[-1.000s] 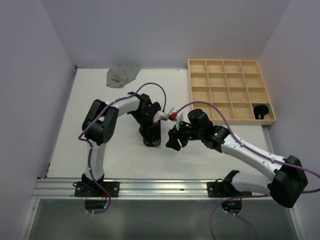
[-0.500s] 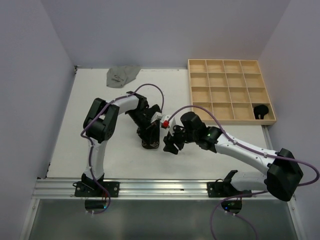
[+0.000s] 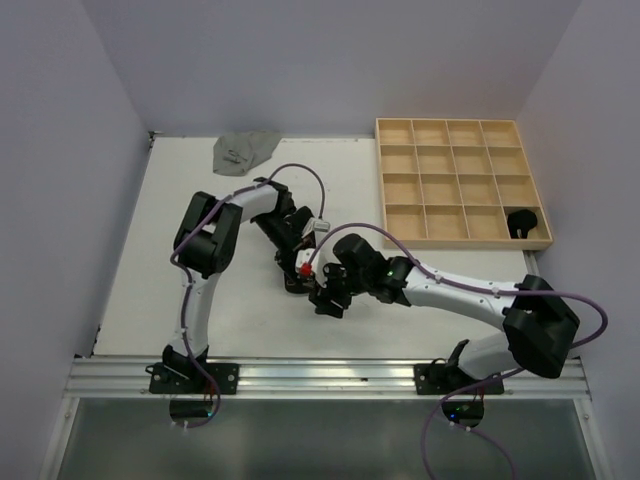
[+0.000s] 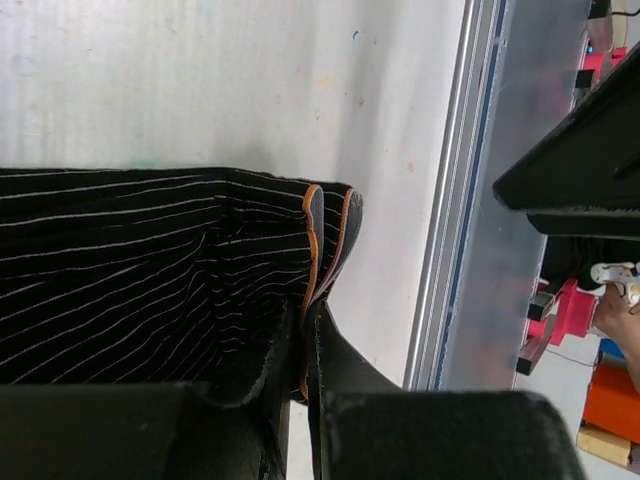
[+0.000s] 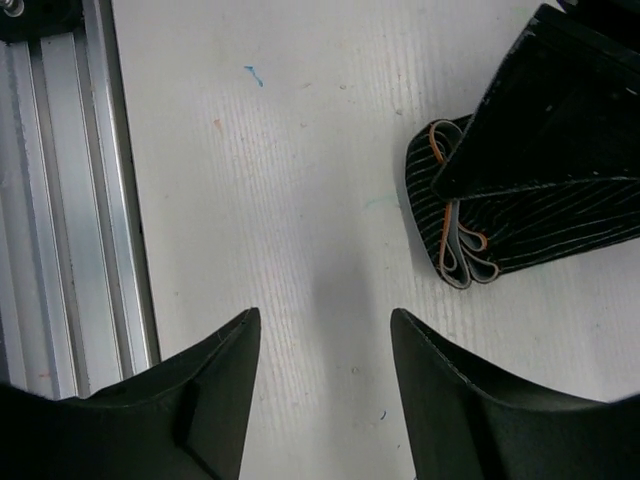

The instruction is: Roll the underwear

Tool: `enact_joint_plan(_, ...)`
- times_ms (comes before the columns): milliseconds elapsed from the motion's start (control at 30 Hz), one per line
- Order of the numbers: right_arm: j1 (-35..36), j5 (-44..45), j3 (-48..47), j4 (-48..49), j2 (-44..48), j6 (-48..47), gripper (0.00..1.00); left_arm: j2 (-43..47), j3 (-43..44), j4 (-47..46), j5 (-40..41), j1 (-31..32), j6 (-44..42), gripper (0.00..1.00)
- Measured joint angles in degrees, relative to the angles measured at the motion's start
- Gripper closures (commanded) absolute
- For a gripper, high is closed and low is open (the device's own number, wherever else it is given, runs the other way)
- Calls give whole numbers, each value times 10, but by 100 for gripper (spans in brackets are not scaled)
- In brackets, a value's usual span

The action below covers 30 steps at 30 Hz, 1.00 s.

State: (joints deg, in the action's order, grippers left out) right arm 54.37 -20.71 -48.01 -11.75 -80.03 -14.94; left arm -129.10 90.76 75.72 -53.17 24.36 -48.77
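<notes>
A black pinstriped underwear [image 4: 150, 260] with an orange-edged grey waistband lies folded on the white table. My left gripper [image 4: 308, 318] is shut on its folded waistband edge. In the right wrist view the same underwear [image 5: 560, 235] lies at the upper right with a left finger [image 5: 545, 120] on top of it. My right gripper [image 5: 322, 320] hovers open over bare table just beside the folded end, holding nothing. From above, the left gripper [image 3: 293, 272] and right gripper [image 3: 325, 297] are close together mid-table. A plain grey underwear [image 3: 243, 150] lies crumpled at the far edge.
A wooden grid tray [image 3: 400, 181] stands at the far right, with a black rolled piece [image 3: 522, 221] in its near right compartment. An aluminium rail [image 3: 300, 377] runs along the near table edge. Walls close in the left, back and right sides.
My right gripper has moved slightly left and down, ending right beside the left gripper and the striped underwear. The left gripper stayed shut on the cloth and shifted only slightly.
</notes>
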Motion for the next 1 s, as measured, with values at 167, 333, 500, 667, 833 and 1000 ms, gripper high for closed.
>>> enact_joint_plan(167, 4, 3, -10, 19, -28, -18, 42, -13, 38, 5, -5, -15, 3, 99)
enact_joint_plan(333, 4, 5, -23, 38, -61, -37, 40, -28, 68, 4, -8, -21, 3, 100)
enact_joint_plan(500, 4, 14, -54, 42, -107, -63, 38, -74, 61, 21, -43, -27, 9, 100)
enact_joint_plan(667, 4, 18, -58, 42, -110, -72, 35, -78, -6, 43, -73, -42, 9, 100)
enact_joint_plan(833, 5, 16, -48, 42, -80, -66, 31, -61, -77, 50, -75, -44, -10, 100)
enact_joint_plan(1000, 14, 9, -40, 56, -63, -57, 30, -48, -105, 50, -61, -44, -29, 100)
